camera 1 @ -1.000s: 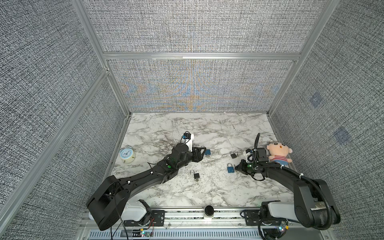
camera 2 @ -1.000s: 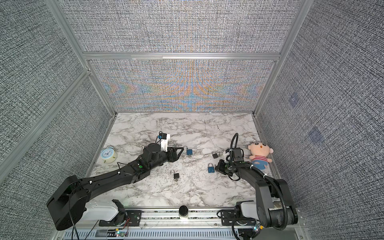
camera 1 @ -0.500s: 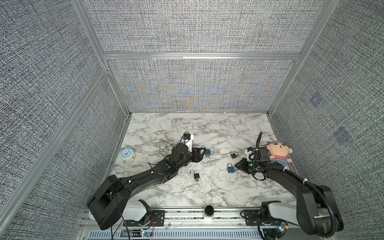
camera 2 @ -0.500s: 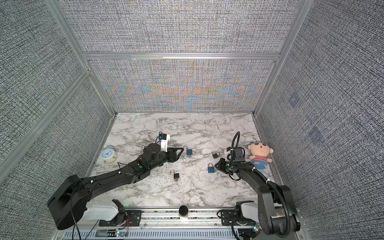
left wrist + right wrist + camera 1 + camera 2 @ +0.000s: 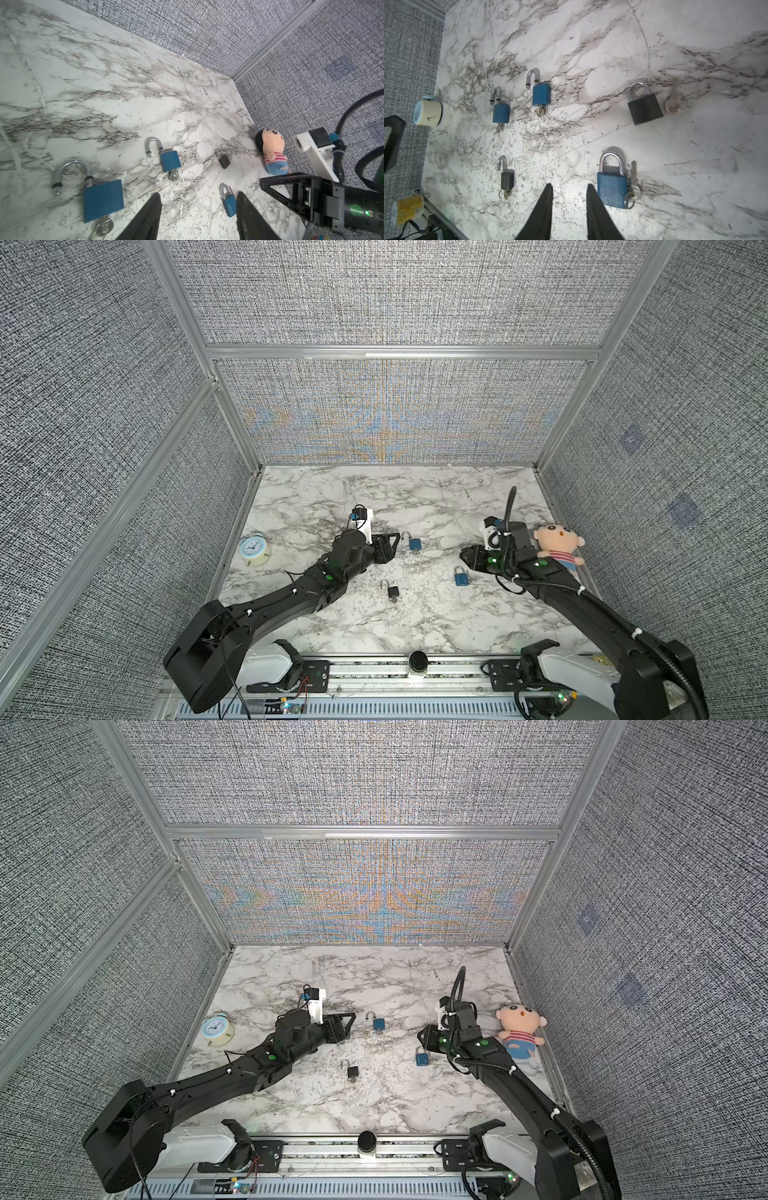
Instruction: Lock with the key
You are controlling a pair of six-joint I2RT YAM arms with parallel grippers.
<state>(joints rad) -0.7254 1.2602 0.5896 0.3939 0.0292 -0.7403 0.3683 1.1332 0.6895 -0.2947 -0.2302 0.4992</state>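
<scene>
So we've got the open black padlock [image 5: 507,180] with a key [image 5: 505,194] in it; left gripper [image 5: 197,193] jaws spread wide, right gripper [image 5: 569,185] jaws slightly parted, both empty.

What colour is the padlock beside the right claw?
Blue padlock, clearest in the right wrist view.

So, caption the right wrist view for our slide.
Open right gripper over marble table, next to a shut blue padlock with loose key.
</scene>
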